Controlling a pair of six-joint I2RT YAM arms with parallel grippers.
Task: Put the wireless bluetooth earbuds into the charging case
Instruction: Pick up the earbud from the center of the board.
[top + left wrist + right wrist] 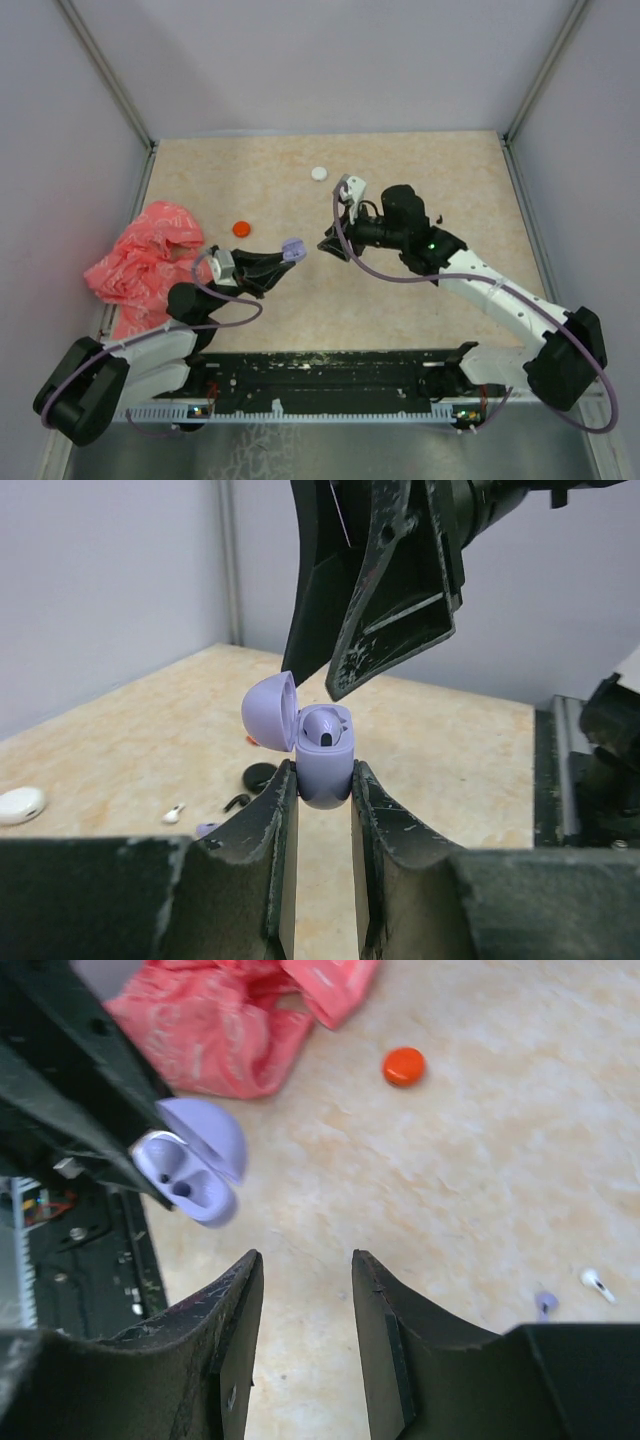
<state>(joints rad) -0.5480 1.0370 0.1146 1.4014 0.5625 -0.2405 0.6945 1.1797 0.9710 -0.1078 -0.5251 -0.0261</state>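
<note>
My left fingers (262, 830) clamp the charging case (325, 770) aloft, upright, lid open; right fingers (385, 1330) hover above, parted, apparently empty.

You have five non-task items, each placed from the orange-red disc (241, 228):
- Bench (420, 180): beige, mottled top; the disc lies flat on it.
- Red plastic bag (145, 262): crumpled, left of the disc, near it but apart.
- White disc (319, 173): beyond the disc and to its right, well apart.
- Black disc (262, 775): well to the right of the disc, partly hidden.
- Black rail (330, 375): along your side of the bench, well apart from the disc.
</note>
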